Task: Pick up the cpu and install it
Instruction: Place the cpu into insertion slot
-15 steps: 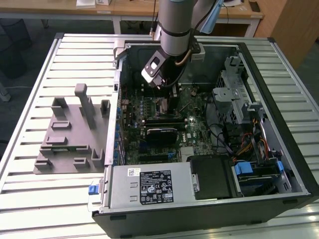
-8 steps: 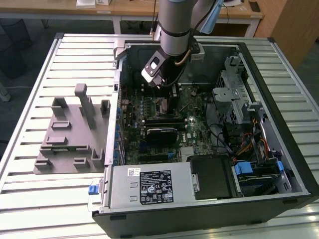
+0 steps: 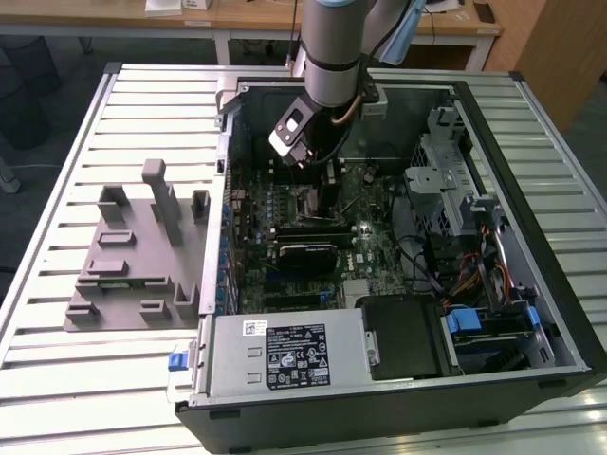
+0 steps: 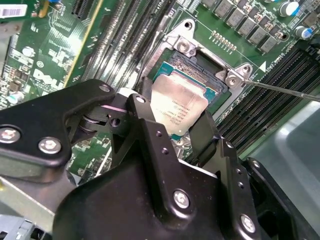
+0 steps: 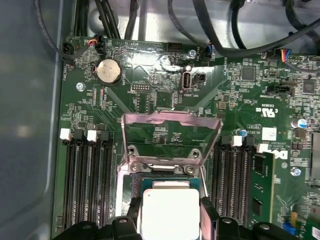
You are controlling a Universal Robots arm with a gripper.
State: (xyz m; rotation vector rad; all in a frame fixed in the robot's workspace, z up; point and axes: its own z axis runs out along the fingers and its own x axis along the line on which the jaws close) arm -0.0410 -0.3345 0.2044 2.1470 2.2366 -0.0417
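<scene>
The cpu (image 4: pixel 179 106), a flat silvery square with a thin green rim, sits between the two black fingers (image 4: pixel 145 98) of my gripper (image 4: pixel 175 114). It is level, at or just over the open socket (image 4: pixel 210 67) on the motherboard. In the first wrist view the cpu (image 5: pixel 170 212) lies below the raised metal load plate (image 5: pixel 172 131), with my gripper (image 5: pixel 170 216) closed on its two sides. In the exterior view my gripper (image 3: pixel 313 163) reaches down into the open computer case (image 3: pixel 531 218) above the socket (image 3: pixel 305 202), and the arm hides the cpu.
Memory slots (image 5: pixel 87 180) flank the socket on both sides. The thin socket lever (image 4: pixel 282 88) sticks out sideways. A black card (image 3: pixel 308 254), a power supply (image 3: pixel 285 355) and a drive cage (image 3: pixel 441 180) fill the case. A grey fixture (image 3: pixel 133 256) stands on the slatted table.
</scene>
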